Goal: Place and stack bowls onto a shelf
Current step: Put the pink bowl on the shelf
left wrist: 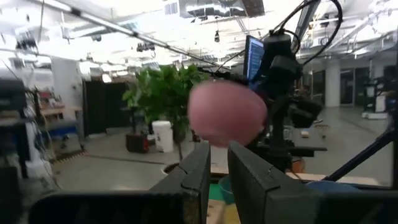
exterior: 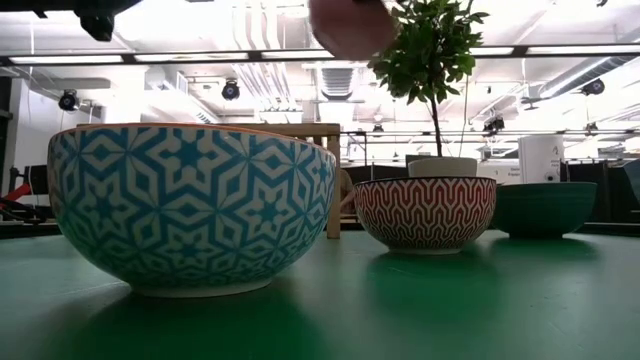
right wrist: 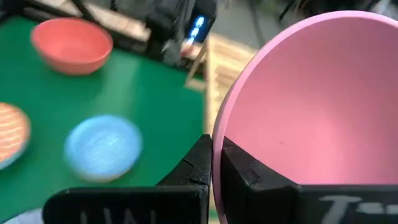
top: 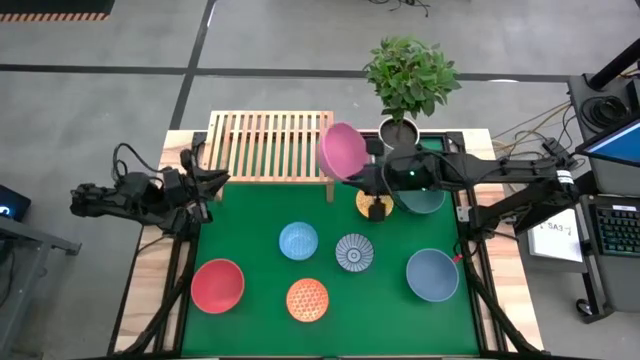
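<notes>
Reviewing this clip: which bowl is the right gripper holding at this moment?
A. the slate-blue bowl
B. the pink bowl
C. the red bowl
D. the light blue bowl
B. The right gripper is clamped on the rim of the pink bowl, held tilted in the air by the shelf's right end; the red bowl, light blue bowl and slate-blue bowl all sit on the table.

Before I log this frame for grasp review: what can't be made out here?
- Low view: the pink bowl is blurred and cut by the top edge; the right gripper is out of frame.
- Low view: the blue-white patterned bowl hides most of the shelf.
- High view: the right arm covers part of the dark teal bowl and an orange bowl.
</notes>
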Available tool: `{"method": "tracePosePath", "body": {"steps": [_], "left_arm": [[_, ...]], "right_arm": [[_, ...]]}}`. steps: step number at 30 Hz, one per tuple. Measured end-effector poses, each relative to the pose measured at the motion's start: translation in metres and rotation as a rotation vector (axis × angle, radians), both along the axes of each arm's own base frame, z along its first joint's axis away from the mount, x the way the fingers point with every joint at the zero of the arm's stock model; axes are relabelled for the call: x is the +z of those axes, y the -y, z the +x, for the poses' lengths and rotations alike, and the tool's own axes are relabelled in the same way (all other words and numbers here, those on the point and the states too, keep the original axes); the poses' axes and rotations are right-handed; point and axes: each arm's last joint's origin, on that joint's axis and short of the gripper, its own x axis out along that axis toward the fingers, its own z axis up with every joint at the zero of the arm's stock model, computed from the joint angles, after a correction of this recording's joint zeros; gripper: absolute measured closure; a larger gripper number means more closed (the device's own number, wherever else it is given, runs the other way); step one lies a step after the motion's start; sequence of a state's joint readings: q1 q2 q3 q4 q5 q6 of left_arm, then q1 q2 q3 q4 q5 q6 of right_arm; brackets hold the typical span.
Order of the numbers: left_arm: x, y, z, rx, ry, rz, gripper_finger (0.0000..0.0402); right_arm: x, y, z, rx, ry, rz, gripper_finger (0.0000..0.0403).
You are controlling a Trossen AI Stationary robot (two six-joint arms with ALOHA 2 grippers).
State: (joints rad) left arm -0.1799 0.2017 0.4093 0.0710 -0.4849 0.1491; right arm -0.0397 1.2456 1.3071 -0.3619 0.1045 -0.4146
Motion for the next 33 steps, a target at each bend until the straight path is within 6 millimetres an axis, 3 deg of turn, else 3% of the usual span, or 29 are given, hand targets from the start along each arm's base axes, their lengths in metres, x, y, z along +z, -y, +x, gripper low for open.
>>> {"method": "tracePosePath", "body": {"steps": [4,9,20,33], "left_arm": [[-0.010,0.002,0.004,-0.053,-0.023,-0.076,0.0364],[-0.011,0.002,0.005,-0.078,0.012,-0.090,0.0364],[-0.010,0.002,0.004,-0.073,0.020,-0.070,0.0364],[-0.008,0.001,-0.006,-0.108,0.043,-0.068,0.0364]], "right_arm": [[-0.005,0.006,0.022,0.023,0.049,-0.118,0.0394],[-0.007,0.017,0.057,0.011,0.027,-0.142,0.0394],[-0.021,0.029,0.139,-0.022,-0.206,-0.119,0.0394],[-0.029,0.048,0.184,-0.049,-0.337,-0.140,0.0394]]}}
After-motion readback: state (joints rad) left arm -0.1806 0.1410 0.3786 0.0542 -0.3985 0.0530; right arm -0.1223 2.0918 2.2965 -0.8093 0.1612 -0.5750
